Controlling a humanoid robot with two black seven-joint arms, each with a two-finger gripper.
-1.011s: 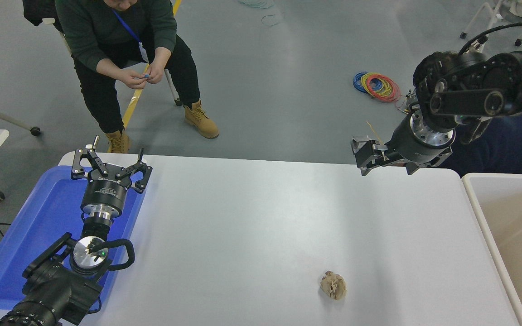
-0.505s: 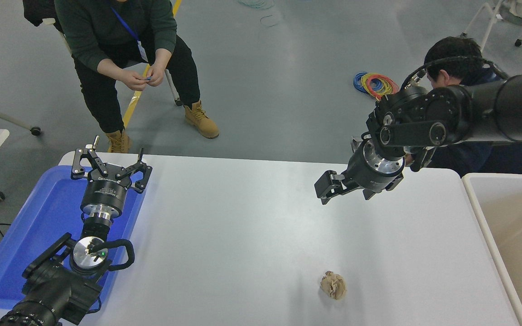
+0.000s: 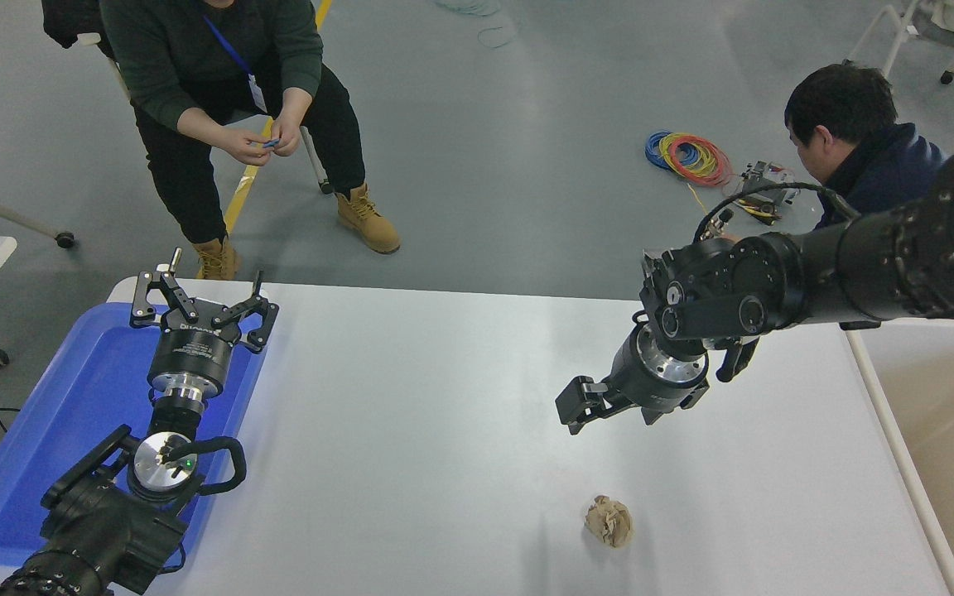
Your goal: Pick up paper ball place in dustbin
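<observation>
The paper ball (image 3: 609, 521), a small tan-brown crumpled wad, lies on the white table (image 3: 444, 397) near its front edge, right of centre. My right gripper (image 3: 570, 407) hangs over the table just beyond and slightly left of the ball, apart from it, pointing left and down, open and empty. The dustbin (image 3: 899, 463), with a white rim and beige inside, stands against the table's right side, partly hidden under my right arm. My left gripper (image 3: 199, 300) is parked, open and empty, over the blue tray (image 3: 71, 414) at the lower left.
A person (image 3: 220, 83) sits beyond the table's far left corner. Another person (image 3: 858, 141) crouches behind my right arm at the far right. Coloured cable coils (image 3: 688, 157) lie on the floor.
My right arm has swung down and to the left from above the far right table edge to over the table, ending closer to the paper ball. The ball and left arm have not moved.
</observation>
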